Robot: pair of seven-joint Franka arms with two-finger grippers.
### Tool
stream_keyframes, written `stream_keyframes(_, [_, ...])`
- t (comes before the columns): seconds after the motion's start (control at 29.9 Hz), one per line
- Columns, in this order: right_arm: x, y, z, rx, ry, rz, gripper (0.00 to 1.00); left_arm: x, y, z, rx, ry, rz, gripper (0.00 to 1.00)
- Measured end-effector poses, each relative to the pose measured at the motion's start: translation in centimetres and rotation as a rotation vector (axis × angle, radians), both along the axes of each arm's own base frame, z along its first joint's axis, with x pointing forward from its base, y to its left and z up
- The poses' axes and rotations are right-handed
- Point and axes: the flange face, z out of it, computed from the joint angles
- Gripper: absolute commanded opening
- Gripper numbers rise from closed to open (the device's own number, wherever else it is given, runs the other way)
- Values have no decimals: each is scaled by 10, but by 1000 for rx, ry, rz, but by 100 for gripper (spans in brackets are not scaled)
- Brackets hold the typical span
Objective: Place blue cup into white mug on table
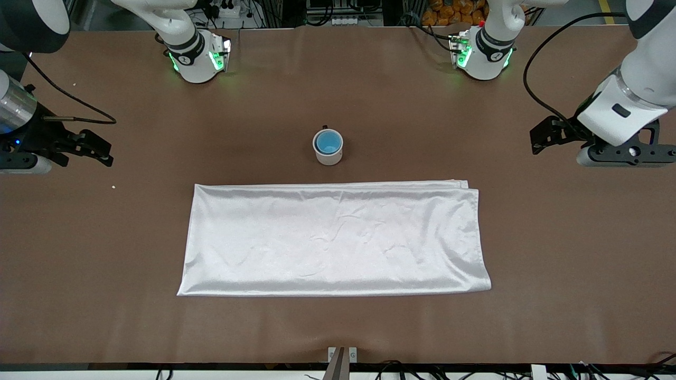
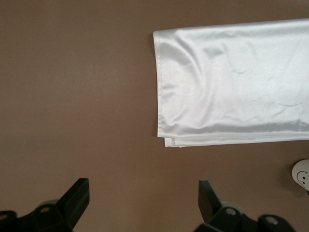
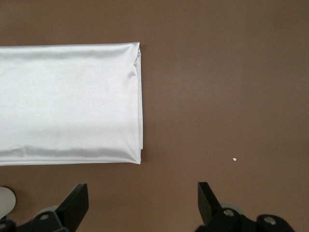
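The blue cup (image 1: 328,141) sits inside the white mug (image 1: 329,157), which stands upright on the brown table (image 1: 338,79) near its middle. The mug's black handle points toward the arms' bases. My left gripper (image 1: 540,138) hangs open and empty over bare table at the left arm's end, well away from the mug. My right gripper (image 1: 103,149) hangs open and empty over the right arm's end. An edge of the mug (image 2: 302,174) shows past the open left gripper (image 2: 143,193) in the left wrist view. The right wrist view shows a sliver of the mug (image 3: 6,200) beside the open right gripper (image 3: 142,195).
A folded white satin cloth (image 1: 332,237) lies flat on the table, nearer to the front camera than the mug; its ends show in both wrist views (image 2: 231,82) (image 3: 67,101). A tiny white crumb (image 3: 234,159) lies on the table near the right gripper.
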Motion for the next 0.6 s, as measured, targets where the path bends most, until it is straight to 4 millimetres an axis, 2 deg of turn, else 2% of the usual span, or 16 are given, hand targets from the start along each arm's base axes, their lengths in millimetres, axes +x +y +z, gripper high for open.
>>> stream_keyframes(0.17, [0, 0, 0, 0, 1, 1, 100, -5, 3, 0, -5, 6, 1, 100])
stream_keyframes(0.6, [-1, 2, 0, 0, 5, 3, 100, -14, -23, 2, -18, 5, 13, 100])
